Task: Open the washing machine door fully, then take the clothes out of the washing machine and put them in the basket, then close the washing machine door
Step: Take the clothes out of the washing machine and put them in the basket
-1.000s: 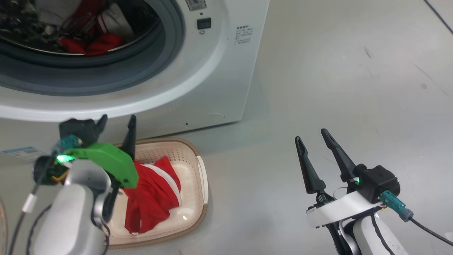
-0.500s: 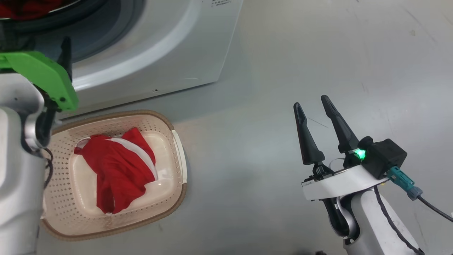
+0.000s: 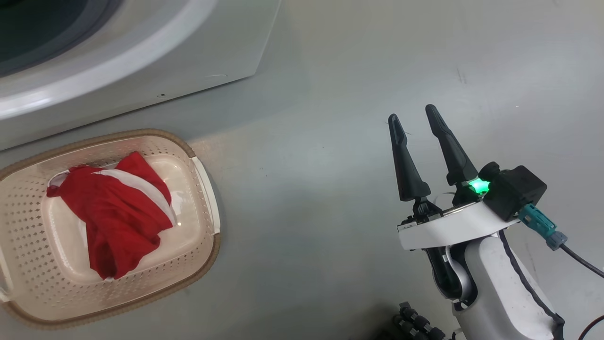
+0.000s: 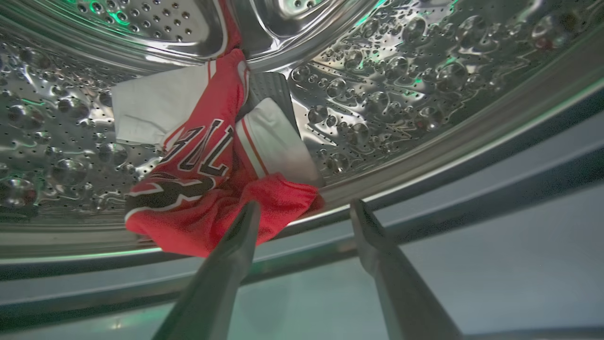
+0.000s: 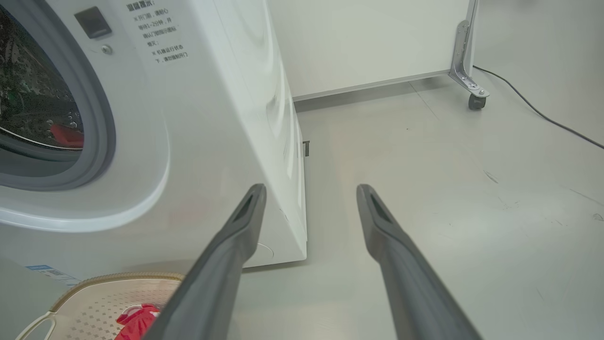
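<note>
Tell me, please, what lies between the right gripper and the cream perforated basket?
Bare grey floor, in the head view, separates the right gripper from the cream perforated basket.

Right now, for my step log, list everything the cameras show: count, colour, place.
basket: one, cream, brown rim, on the floor.
washing machine: one, white, grey ring, behind the basket.
drum: one, steel, inside the machine.
jersey: one, red with white trim, lying in the drum.
garment: one, red with white stripe, in the basket.
label: one, blue, low on the machine's front.
panel: one, white, on a caster, beyond the machine.
cable: one, black, on the floor.
left claw: one, dark, open, pointing at the jersey.
right claw: one, dark, open, empty, above the floor, right of the basket.
</note>
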You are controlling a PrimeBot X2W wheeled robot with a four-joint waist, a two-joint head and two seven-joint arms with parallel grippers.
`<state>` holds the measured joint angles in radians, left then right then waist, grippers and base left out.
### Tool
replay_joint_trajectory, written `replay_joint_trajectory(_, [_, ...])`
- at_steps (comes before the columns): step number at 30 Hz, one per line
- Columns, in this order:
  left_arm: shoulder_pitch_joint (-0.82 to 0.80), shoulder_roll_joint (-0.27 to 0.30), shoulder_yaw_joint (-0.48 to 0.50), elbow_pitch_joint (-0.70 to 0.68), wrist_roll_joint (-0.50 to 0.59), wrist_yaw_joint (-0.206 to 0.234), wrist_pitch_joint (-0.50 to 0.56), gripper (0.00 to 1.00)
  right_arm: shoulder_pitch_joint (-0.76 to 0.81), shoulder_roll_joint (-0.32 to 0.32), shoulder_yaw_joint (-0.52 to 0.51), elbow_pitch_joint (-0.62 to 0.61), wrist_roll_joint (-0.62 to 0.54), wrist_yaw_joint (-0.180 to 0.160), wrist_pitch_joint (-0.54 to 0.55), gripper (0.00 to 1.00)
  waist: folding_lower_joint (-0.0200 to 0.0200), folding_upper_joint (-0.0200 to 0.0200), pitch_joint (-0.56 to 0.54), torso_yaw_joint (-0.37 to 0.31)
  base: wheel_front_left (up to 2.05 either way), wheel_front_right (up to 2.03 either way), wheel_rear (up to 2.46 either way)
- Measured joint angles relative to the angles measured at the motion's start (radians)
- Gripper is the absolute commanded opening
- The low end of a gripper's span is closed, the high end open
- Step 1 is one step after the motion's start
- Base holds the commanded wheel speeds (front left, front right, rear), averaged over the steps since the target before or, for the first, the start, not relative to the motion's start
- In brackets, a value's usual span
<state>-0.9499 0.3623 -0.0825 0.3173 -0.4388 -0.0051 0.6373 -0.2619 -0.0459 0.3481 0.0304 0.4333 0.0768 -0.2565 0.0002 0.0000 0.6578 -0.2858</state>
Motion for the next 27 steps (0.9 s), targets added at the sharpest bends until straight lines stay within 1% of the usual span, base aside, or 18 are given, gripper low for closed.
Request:
replay_joint_trajectory(6, [-0.053, 0.03, 0.017, 0.018, 0.0, 0.0, 0.053, 1.0, -0.012, 0.0, 0.018, 0.001, 0.015, 0.0, 0.0, 1.0, 0.0, 0.0, 0.026, -0.022, 0.0, 0.0, 0.0])
replay_joint_trajectory(8, [-0.08, 0.059, 0.02, 0.031, 0.001, 0.001, 0.096, 1.0, -0.023, 0.0, 0.027, 0.002, 0.019, 0.0, 0.0, 1.0, 0.0, 0.0, 0.038, -0.034, 0.0, 0.0, 0.0])
replay_joint_trajectory(17, [-0.145, 0.132, 0.036, 0.066, 0.038, 0.037, 0.208, 1.0, -0.043, 0.001, 0.043, 0.003, 0.063, -0.001, 0.0, 1.0, 0.0, 0.0, 0.073, -0.071, 0.0, 0.0, 0.0])
replay_joint_trajectory(20, [-0.153, 0.157, 0.034, 0.084, 0.05, 0.04, 0.248, 1.0, -0.047, 0.001, 0.045, 0.004, 0.073, -0.007, 0.0, 1.0, 0.0, 0.0, 0.085, -0.082, 0.0, 0.0, 0.0])
replay_joint_trajectory(23, [-0.165, 0.165, 0.031, 0.093, 0.057, 0.05, 0.279, 1.0, -0.056, 0.001, 0.045, 0.004, 0.077, -0.008, 0.0, 1.0, 0.0, 0.0, 0.095, -0.092, 0.0, 0.0, 0.0])
replay_joint_trajectory(27, [-0.173, 0.169, 0.024, 0.102, 0.064, 0.05, 0.301, 1.0, -0.063, 0.001, 0.045, 0.009, 0.082, -0.008, 0.0, 1.0, -0.0001, 0.0, 0.103, -0.1, 0.0, 0.0, 0.0])
